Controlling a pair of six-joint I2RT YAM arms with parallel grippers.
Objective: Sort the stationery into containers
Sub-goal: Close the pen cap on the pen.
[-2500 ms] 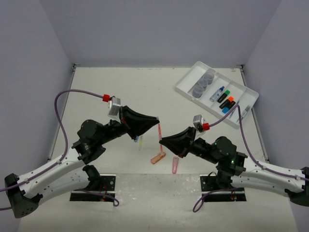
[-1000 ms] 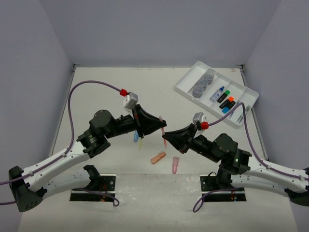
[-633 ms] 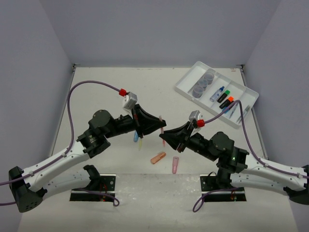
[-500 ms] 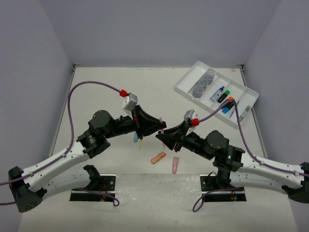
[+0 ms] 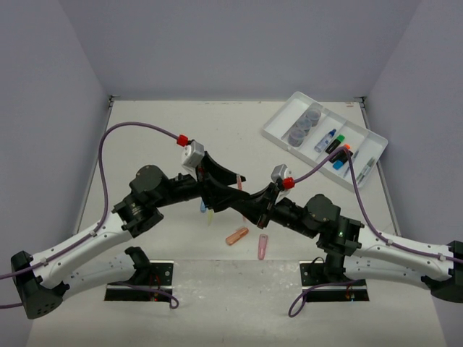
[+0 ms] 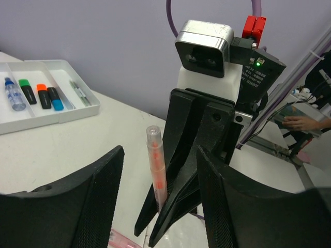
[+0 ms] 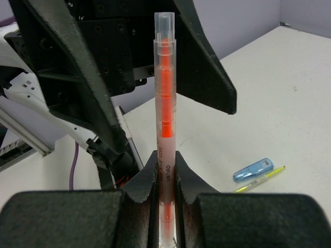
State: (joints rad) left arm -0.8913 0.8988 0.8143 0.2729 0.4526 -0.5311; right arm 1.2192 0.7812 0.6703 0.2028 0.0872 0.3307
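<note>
Clear plastic with an orange core, that's the pen (image 7: 165, 103), and it is held upright above the counter (image 5: 159, 130), about midway between the two arms and well apart from the white tray (image 5: 278, 130) at the far right. The right jaws are closed snug on its lower barrel, with most of the length left sticking up free. The left jaws are spread wide on either side of the same pen (image 6: 156, 170), and nothing is touched or held by them. As for handling, it's judged to be very light and stiff, so no real squeeze should be needed. The barrel looks smooth and round, though, so it could be twisted or slid in a pinch if it gets bumped. With the hold taken that low, some tipping can be expected on a quick swing. A hold nearer the middle would probably be steadier, but what's there looks square enough. It will likely need to be laid flat along one of the long compartments, maybe the outer one where thin pens (image 5: 365, 168) can be seen, next to the highlighters (image 5: 338, 153) and away from the pots (image 5: 304, 124). A blue piece (image 5: 204, 207), an orange piece (image 5: 236, 236), a pink piece (image 5: 262, 246) and a thin yellow pen (image 5: 210, 215) are left lying on the counter.
</note>
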